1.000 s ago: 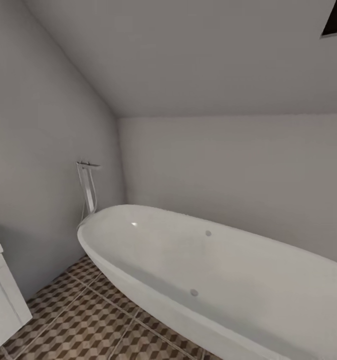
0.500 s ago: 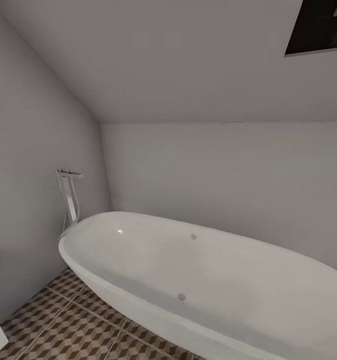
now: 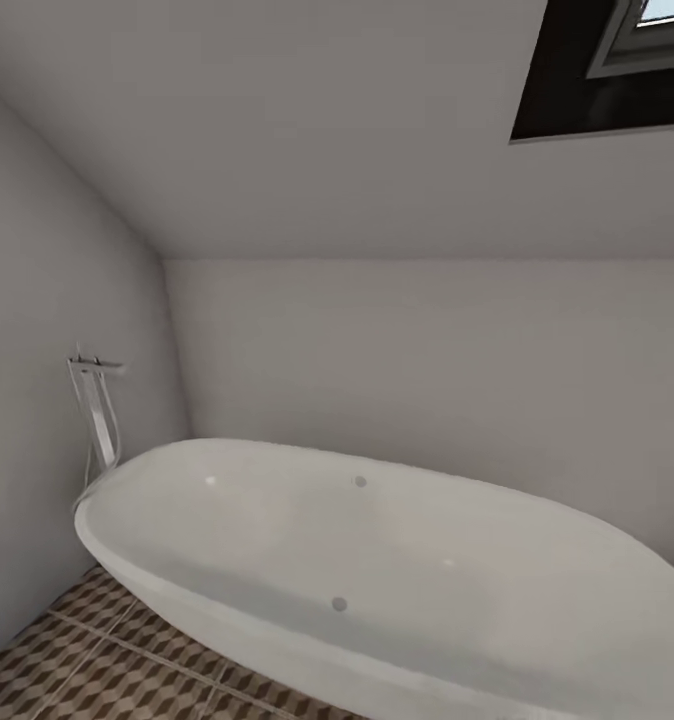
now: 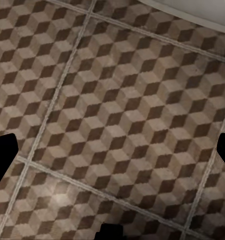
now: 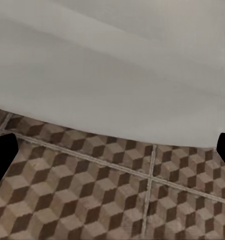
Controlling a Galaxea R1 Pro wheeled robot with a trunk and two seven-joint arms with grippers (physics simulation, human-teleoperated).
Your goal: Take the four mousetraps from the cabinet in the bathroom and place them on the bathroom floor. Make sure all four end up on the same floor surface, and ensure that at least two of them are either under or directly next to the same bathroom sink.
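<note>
White enamel is sliding leftward across the head view as the robot is turning right: the bathtub (image 3: pixel 397 570), long axis running from the floor-standing tap (image 3: pixel 95 415) off to the right, is now sharing the picture with a dark skylight (image 3: pixel 607 70), while the boxy white unit formerly left of the tub is gone. No mousetraps or cabinet are appearing, so it is probably still searching. Over the bathroom floor (image 4: pixel 117 125), both tools are hanging wide apart, holding nothing.

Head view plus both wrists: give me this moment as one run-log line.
phase: in transit | ahead: white bathtub, tap | below: bathroom floor | left gripper: open | right gripper: open
</note>
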